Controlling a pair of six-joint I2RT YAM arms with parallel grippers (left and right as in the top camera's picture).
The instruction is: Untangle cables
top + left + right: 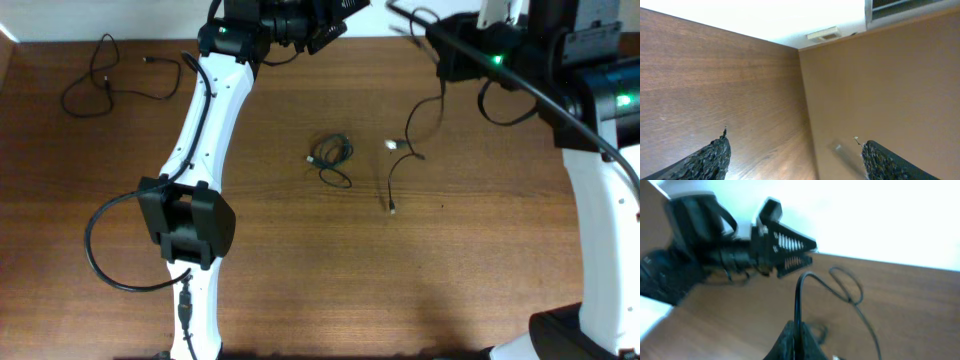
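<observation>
A thin black cord (799, 295) is pinched by the clenched right gripper (796, 328). The released left gripper (794, 145) is seen far beyond the coiled knot (332, 160) on grained wood.

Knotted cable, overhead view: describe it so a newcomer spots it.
On the wooden table, look between the left arm and right arm. Near the centre lies a small black cable knot. Unlike the sprawling cord far left and the white-plugged strand beside it, it is tightly bunched.

No text, label, brand name, number or sign is legible anywhere on the wooden table (300, 270) or the black cables (333, 152).
</observation>
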